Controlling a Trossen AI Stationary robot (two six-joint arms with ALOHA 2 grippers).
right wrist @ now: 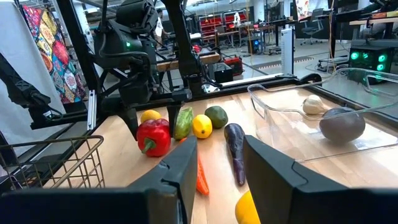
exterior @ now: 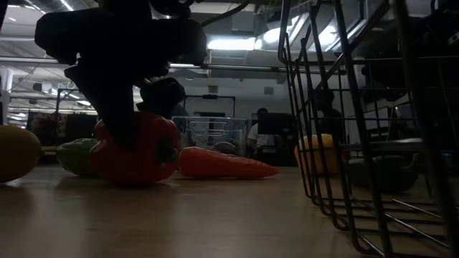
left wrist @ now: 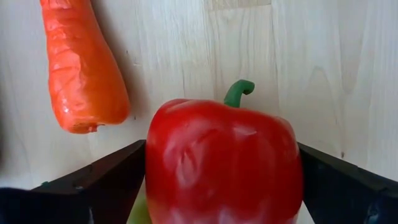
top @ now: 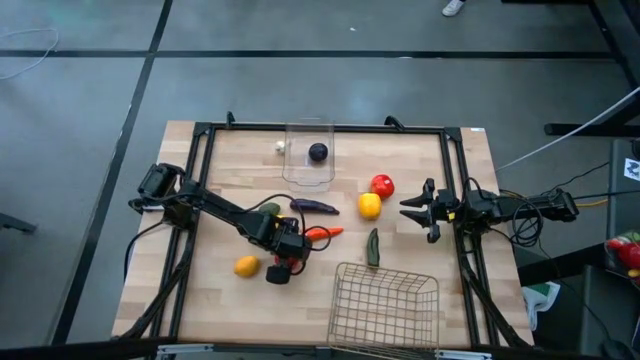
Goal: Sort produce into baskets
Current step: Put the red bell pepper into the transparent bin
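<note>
Evidently the left tool (top: 283,268) stands wide astride the red pepper (left wrist: 224,165), which sits on the surface (top: 200,300) near its middle, ready for pinching; the right tool (top: 415,208) waits partly open by the right edge.

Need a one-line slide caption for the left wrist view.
Left end effector straddles the red bell pepper, carrot alongside.

Open board between wire basket (top: 385,305) and orange fruit (top: 246,266) | left gripper (top: 279,270) straddles red pepper (top: 283,266), carrot (top: 322,233) just beside | cucumber (top: 372,247) lies near basket's far rim
</note>
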